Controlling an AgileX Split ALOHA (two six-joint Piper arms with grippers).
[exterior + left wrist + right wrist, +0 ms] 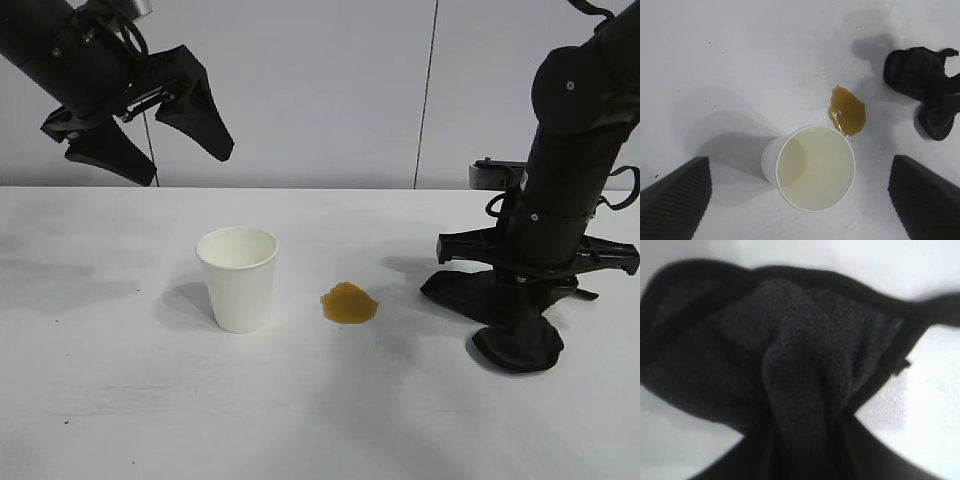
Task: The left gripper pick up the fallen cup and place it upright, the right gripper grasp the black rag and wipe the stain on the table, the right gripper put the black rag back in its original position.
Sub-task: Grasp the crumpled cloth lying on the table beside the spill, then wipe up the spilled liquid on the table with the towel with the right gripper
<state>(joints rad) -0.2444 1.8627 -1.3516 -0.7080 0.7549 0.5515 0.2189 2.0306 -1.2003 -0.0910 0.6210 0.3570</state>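
The white paper cup [238,278] stands upright on the white table [120,400], left of centre; in the left wrist view its mouth [815,167] faces up. The yellowish-brown stain [349,303] lies just right of the cup, also in the left wrist view [847,110]. My left gripper [165,140] is open and empty, raised above and behind the cup. My right gripper [520,300] is down at the table's right, shut on the black rag [510,325], which fills the right wrist view [790,365] and bunches between the fingers.
A small black device [497,174] sits on the wrist of the right arm. A grey wall with a vertical seam [430,90] stands behind the table.
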